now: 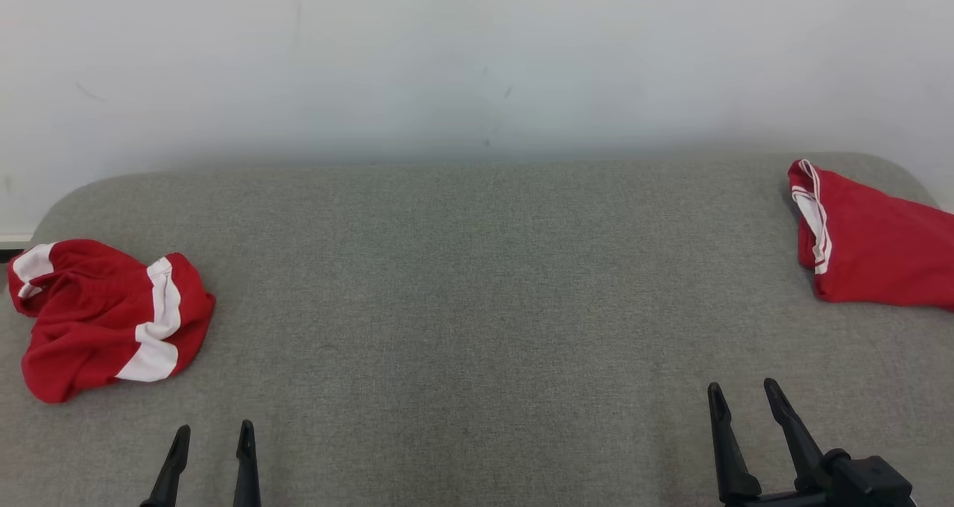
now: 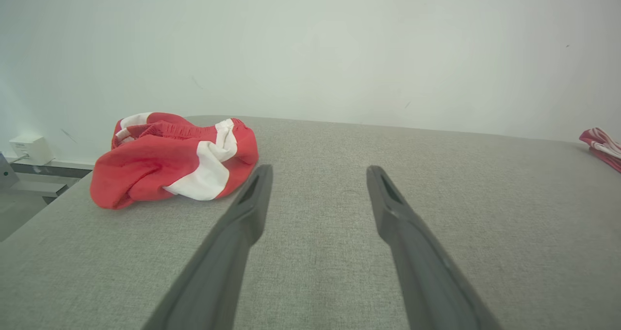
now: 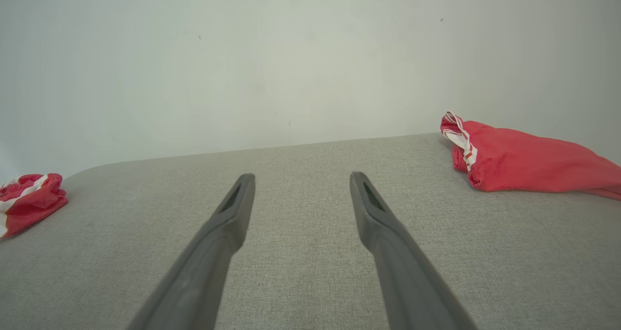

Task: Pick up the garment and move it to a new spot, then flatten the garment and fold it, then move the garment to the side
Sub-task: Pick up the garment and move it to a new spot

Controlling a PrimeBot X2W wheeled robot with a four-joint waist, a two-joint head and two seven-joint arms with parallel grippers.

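The crumpled garment (image 1: 104, 320) lies on the grey bench (image 1: 477, 283), ahead of the left end effector (image 1: 214, 436) and off to its left, near but not touching. It is a red heap with broad white bands, and bunched so much that I cannot tell front from back or name a clear long axis. The bands run roughly from the far side toward the near side. In the left wrist view the heap (image 2: 165, 160) sits just beyond the left fingertip of that end effector (image 2: 318, 174), whose fingers stand spread wide over bare fabric.

The right end effector (image 1: 744, 399) is also spread, with nothing between its fingers, and hovers low over the bench. Ahead of it and to its right, well apart, rests a folded garment (image 1: 879, 246), red with thin white stripes. Its long axis runs sideways, with the striped end turned toward the bench's middle. Its far end is cut off by the picture's edge in the head view and in the right wrist view (image 3: 524, 160).

A small white box (image 2: 29, 148) sits low against the wall (image 1: 477, 60), beyond the heap; its details are too small to make out.
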